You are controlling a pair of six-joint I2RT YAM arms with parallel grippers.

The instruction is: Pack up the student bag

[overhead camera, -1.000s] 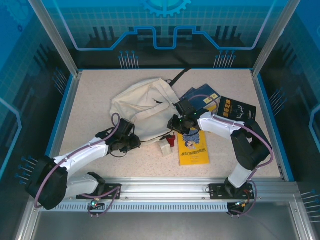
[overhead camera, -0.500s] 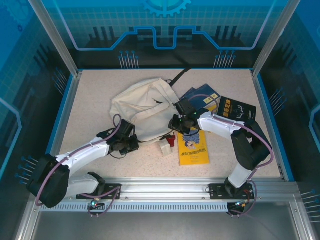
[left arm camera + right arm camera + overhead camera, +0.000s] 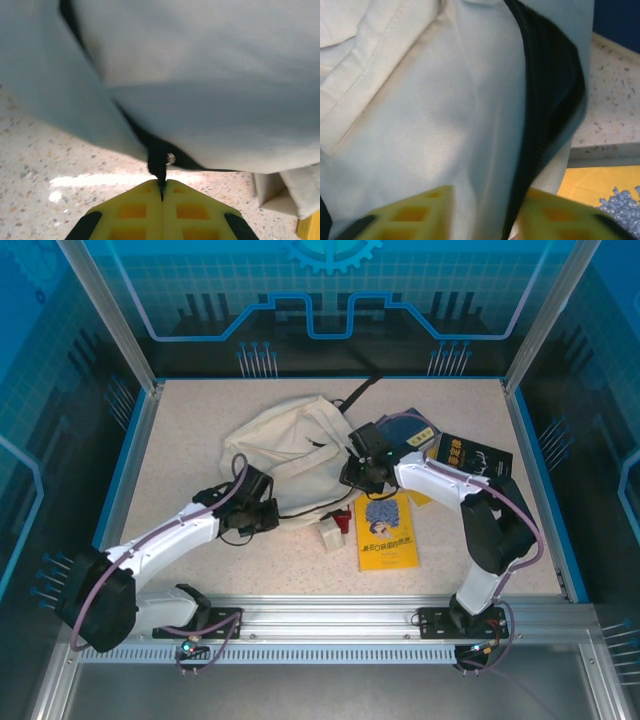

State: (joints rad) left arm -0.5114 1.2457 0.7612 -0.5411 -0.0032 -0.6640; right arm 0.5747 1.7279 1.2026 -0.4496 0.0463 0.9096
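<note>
Fingers (image 3: 131,210) of left gripper (image 3: 161,190) pinched shut on black zipper pull (image 3: 158,159) at student bag (image 3: 285,455) near edge, right gripper (image 3: 487,194) open around bag's zippered rim (right side)

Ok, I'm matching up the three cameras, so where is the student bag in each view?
Top external: student bag centre-left on the table, between the left gripper and right gripper.
Left wrist: cream fabric across the top, its black strap pinched by the left gripper.
Right wrist: fabric and black zip edge, left and centre.
Shared landmark: the speckled table.
</note>
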